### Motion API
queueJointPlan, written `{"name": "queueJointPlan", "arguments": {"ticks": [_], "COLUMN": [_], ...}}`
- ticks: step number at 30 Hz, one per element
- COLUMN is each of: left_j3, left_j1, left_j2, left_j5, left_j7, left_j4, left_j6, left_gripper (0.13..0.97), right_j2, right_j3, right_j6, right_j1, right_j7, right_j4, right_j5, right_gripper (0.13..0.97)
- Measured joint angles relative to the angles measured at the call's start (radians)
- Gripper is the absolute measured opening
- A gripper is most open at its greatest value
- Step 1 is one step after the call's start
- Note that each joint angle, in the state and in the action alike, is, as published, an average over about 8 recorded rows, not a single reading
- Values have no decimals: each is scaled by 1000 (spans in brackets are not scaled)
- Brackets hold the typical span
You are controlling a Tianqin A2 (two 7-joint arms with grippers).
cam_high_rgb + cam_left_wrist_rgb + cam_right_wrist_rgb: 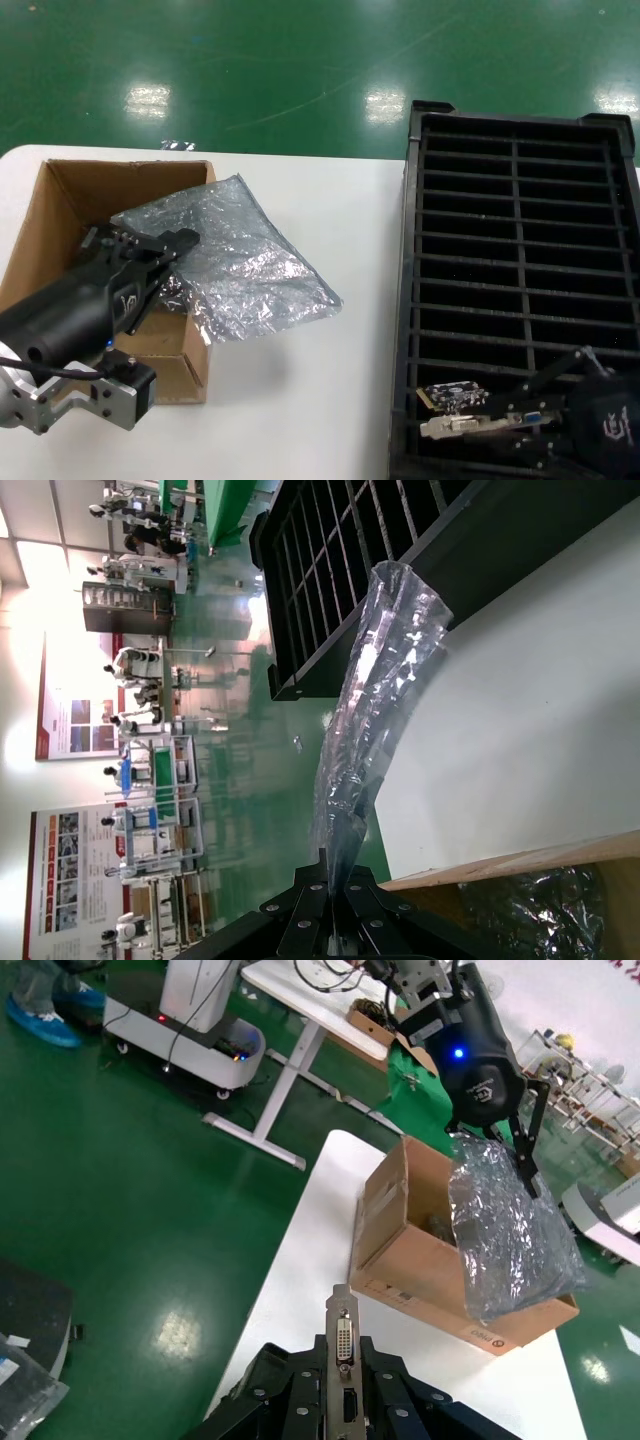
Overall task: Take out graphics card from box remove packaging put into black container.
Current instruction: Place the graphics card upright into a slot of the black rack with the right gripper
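Two arms share the work. The left gripper [178, 243] hangs over the brown corrugated cardboard box [60, 215], fingers pinched on one edge of the crinkly silver-grey antistatic bag [235, 262], which drapes past the box wall above the white desk [320, 400], apparently kept clear of the card. The right gripper [510, 418] clamps the slim dark graphics card [462, 410] by its silver bracket, low over the near end of the black ribbed plastic tray [520, 200], probably lining it up for a slot.

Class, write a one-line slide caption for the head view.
Left gripper holds the packaging over the box; right gripper lowers the graphics card into the black container.
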Motion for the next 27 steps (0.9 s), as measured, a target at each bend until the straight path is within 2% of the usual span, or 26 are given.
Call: {"name": "queueJointPlan", "arguments": {"ticks": [27], "left_j3": [0], "left_j1": [0], "left_j2": [0], "left_j5": [0], "left_j7": [0], "left_j4": [0], "left_j6": [0], "left_gripper": [138], "right_j2": [-90], "right_j3": [-103], "right_j6": [-129], "right_j1": [230], "right_j7": [245], "right_j4": [-284], "right_j5": [-23], "right_gripper": [188]}}
